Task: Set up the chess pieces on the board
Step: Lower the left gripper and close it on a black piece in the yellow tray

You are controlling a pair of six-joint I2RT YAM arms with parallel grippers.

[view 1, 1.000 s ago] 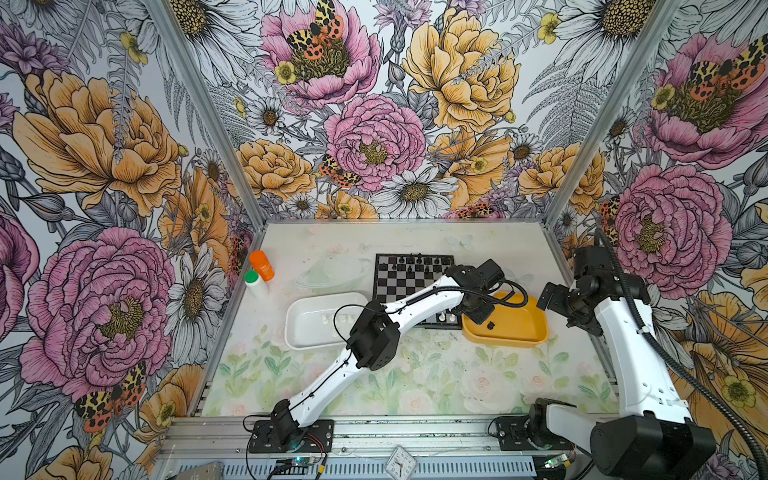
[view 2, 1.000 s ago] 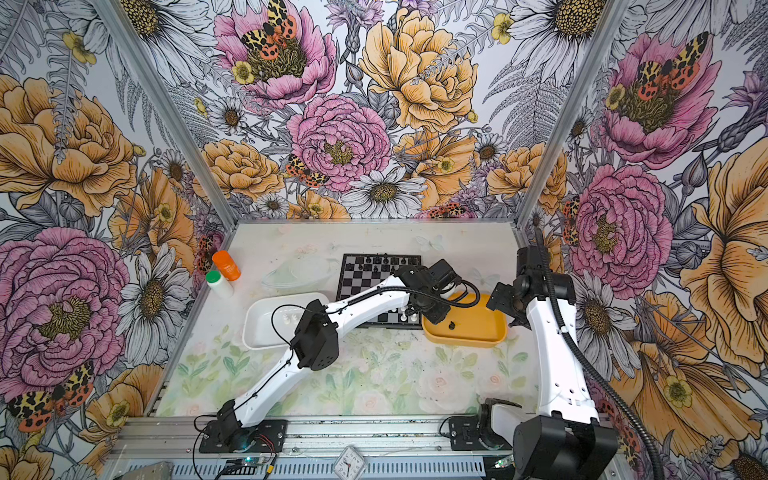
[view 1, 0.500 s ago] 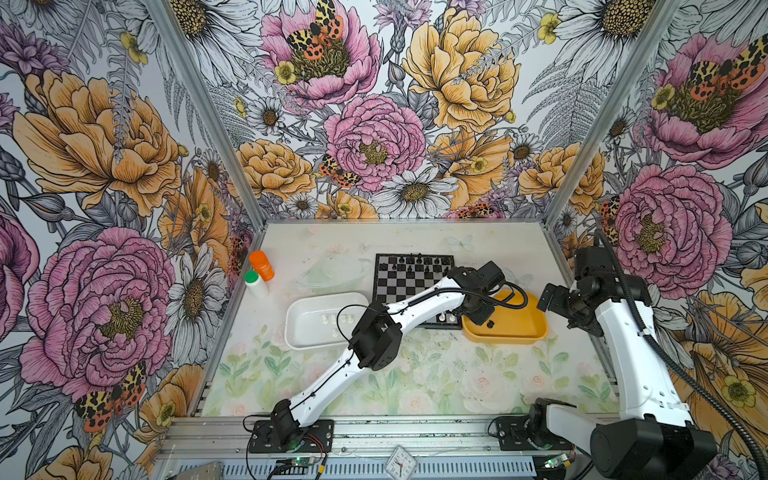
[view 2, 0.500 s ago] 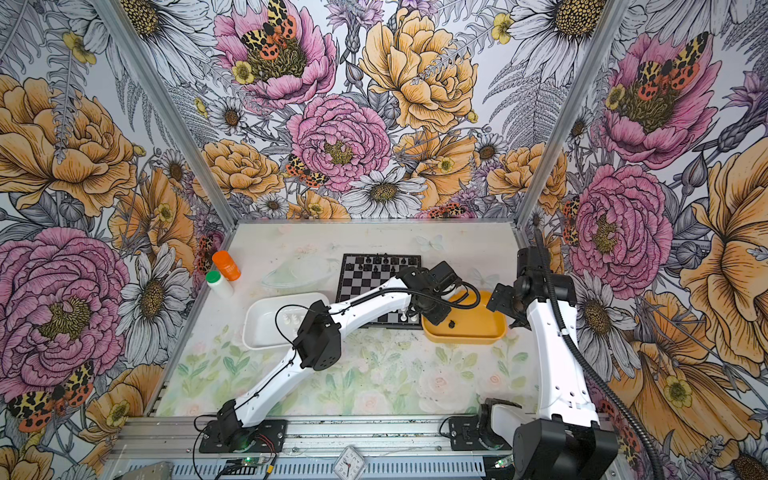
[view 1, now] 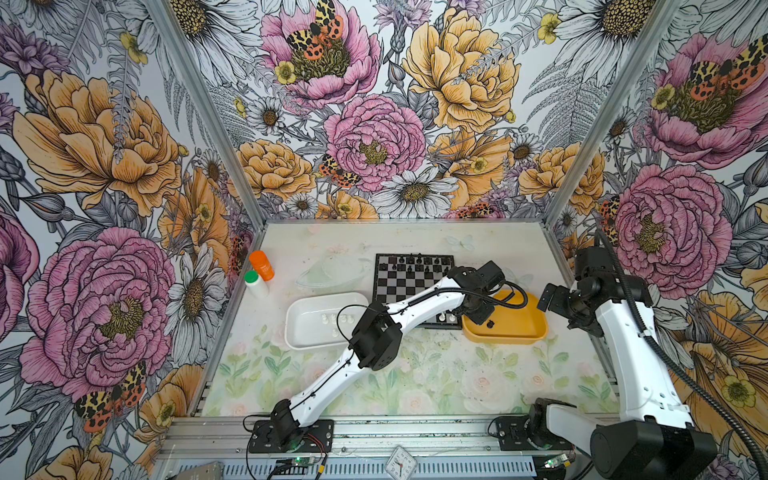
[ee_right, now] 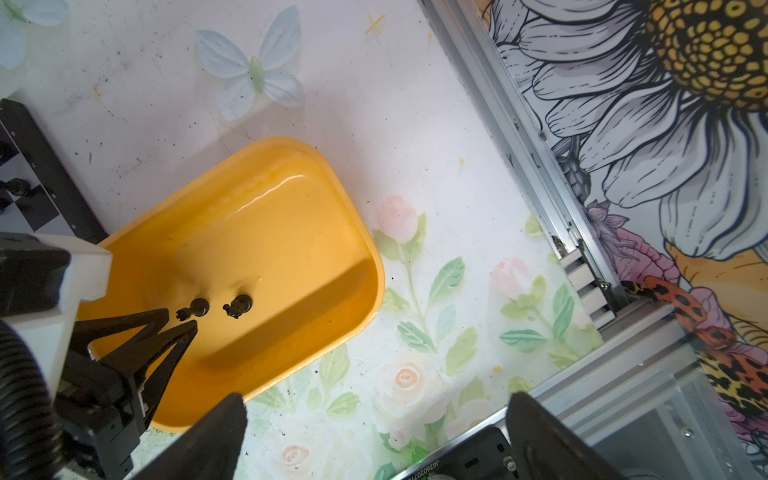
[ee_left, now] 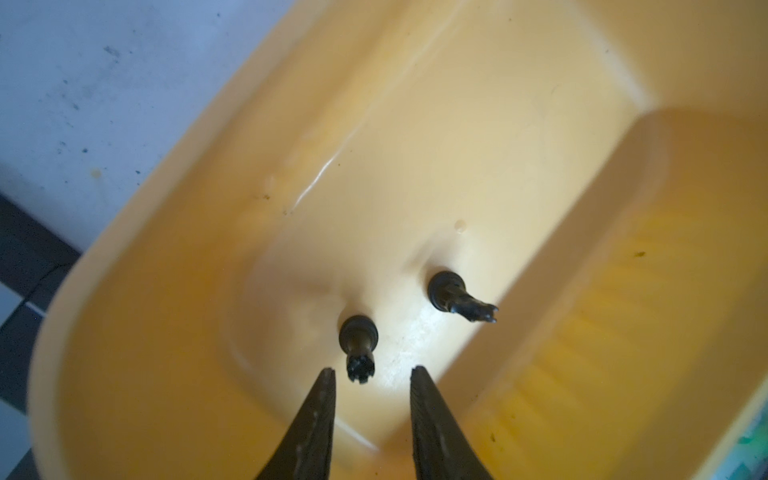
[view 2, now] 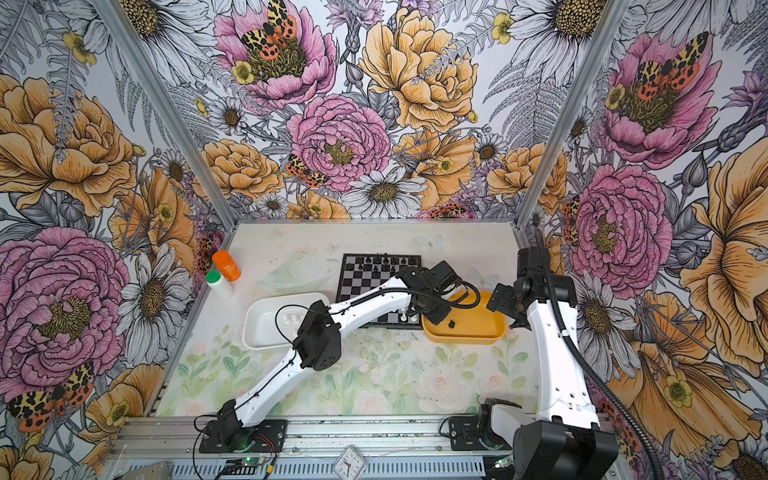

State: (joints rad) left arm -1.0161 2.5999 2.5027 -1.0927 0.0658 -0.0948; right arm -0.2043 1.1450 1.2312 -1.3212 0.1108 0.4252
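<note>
The board [view 1: 409, 286] lies mid-table, with black chess pieces [view 1: 415, 261] along its far rows and white ones [view 1: 446, 318] at its near right corner. Two black pieces stand upright in the yellow tray [view 1: 519, 330]: a crowned one [ee_left: 359, 349] and a knight [ee_left: 453, 297]. My left gripper [ee_left: 372, 369] is low in that tray, open, and the crowned piece's head sits between its fingertips without touching them. My right gripper [ee_right: 376, 409] hovers wide open and holds nothing, above the table beside the tray's right end.
A white tray [view 1: 307, 332] left of the board holds several white pieces [view 1: 336, 319]. An orange bottle [view 1: 262, 265] and a green-capped white bottle [view 1: 254, 283] stand by the left wall. A clear plastic dish [view 1: 328, 272] lies beside the board. The left arm crosses the board's near edge.
The left arm has shifted slightly over the yellow tray. The right arm has stayed where it was.
</note>
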